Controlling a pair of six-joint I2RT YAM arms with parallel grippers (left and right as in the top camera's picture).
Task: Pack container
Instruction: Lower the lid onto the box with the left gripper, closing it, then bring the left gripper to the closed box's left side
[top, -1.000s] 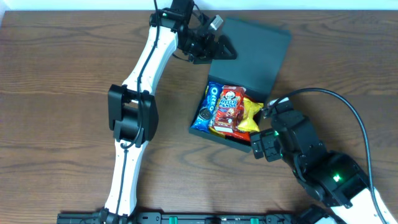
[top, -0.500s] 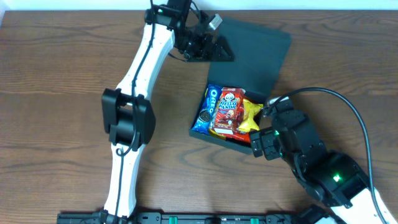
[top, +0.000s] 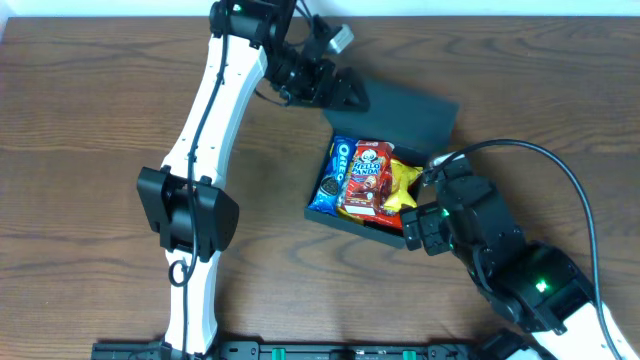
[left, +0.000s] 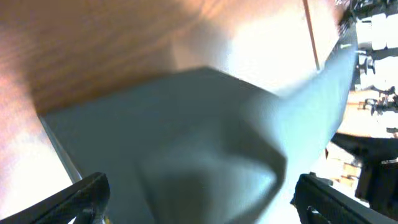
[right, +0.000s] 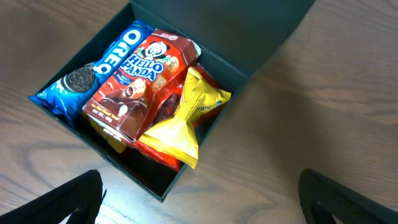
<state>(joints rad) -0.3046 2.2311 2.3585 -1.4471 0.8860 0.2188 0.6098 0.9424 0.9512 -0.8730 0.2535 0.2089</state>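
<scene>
Container (top: 350, 224): sitting mid-table, a bit right of centre
Packing: looks done, snack packets (right: 140, 81) crammed in
Lid (top: 405, 110): tilted up, not shut yet
Left gripper (top: 350, 95): spread wide at the lid's far edge
Right gripper (right: 200, 202): spread wide, empty, near the box

Dark brown wood-grain table (top: 90, 120), teal-green container (top: 410, 112) sitting on it (flipped open), right of centre
</scene>
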